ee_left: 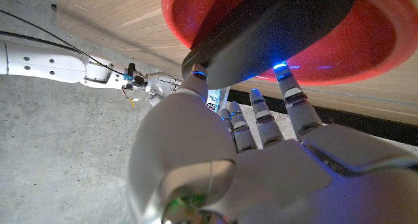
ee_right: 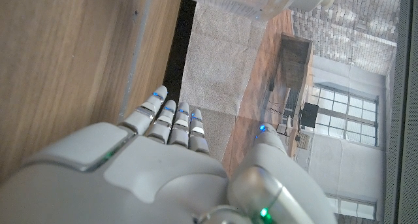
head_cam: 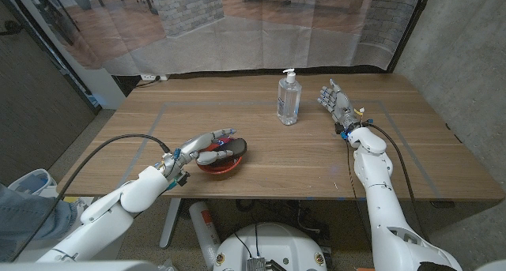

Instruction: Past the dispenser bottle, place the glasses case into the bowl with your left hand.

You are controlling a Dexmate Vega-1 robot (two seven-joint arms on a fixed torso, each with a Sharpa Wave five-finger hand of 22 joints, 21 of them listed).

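The dark glasses case lies in the red bowl near the table's front edge. My left hand hovers at the bowl's left side, fingers stretched out over the case. In the left wrist view the fingertips touch the near edge of the case, which lies inside the bowl; no squeeze shows. The clear dispenser bottle stands upright at the table's middle back. My right hand stands to the right of the bottle, fingers apart, holding nothing. It also shows in its own wrist view.
The wooden table has bare room on its right half and far left. A black cable trails across the front left to my left arm. A curtain hangs behind the table's far edge.
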